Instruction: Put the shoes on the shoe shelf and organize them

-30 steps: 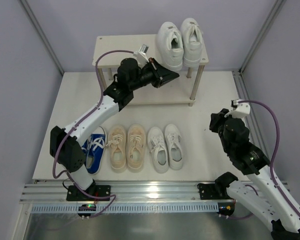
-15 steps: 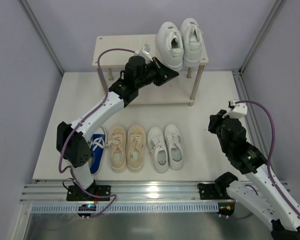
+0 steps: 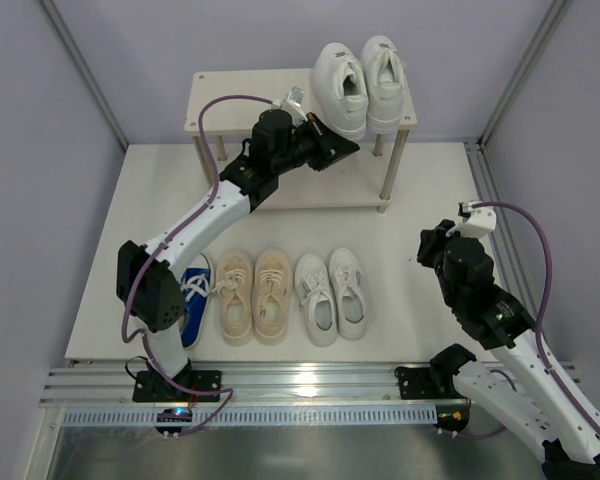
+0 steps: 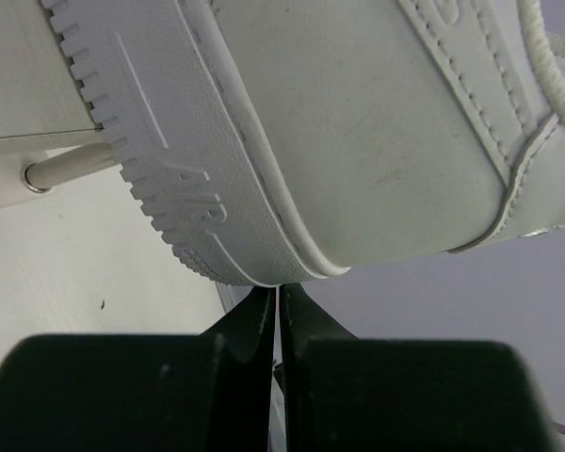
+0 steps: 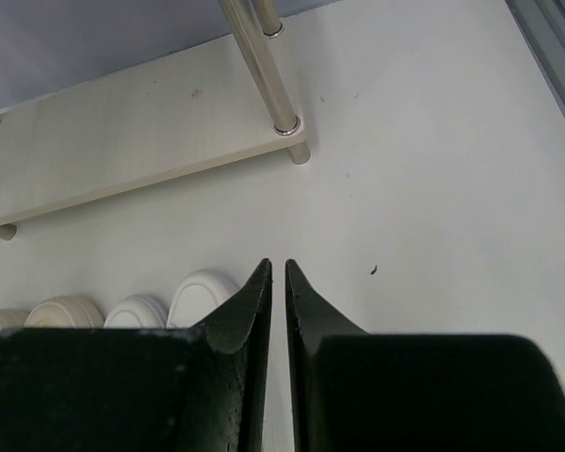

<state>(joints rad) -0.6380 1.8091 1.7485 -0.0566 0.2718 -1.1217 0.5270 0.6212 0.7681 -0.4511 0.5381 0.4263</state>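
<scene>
The shoe shelf point(image 3: 240, 95) stands at the back. The large chunky white pair point(image 3: 358, 85) sits on the right end of its top board. My left gripper point(image 3: 351, 150) is shut, its tips against the heel of the left shoe of that pair. In the left wrist view that heel point(image 4: 358, 141) fills the frame above the closed tips point(image 4: 279, 294). On the table in a row lie a blue pair point(image 3: 191, 298), the beige pair point(image 3: 254, 295) and the smaller white pair point(image 3: 331, 295). My right gripper point(image 3: 423, 252) is shut and empty, right of the row.
The shelf's lower board point(image 5: 122, 151) and a silver leg point(image 5: 261, 66) show in the right wrist view, with white toes point(image 5: 202, 290) and beige toes point(image 5: 66, 311) at lower left. The left arm's lower link partly covers the blue pair. Grey walls enclose the table.
My left arm has moved a little forward and right, bringing its shut gripper up to the large white shoe's heel. The right arm has barely moved.
</scene>
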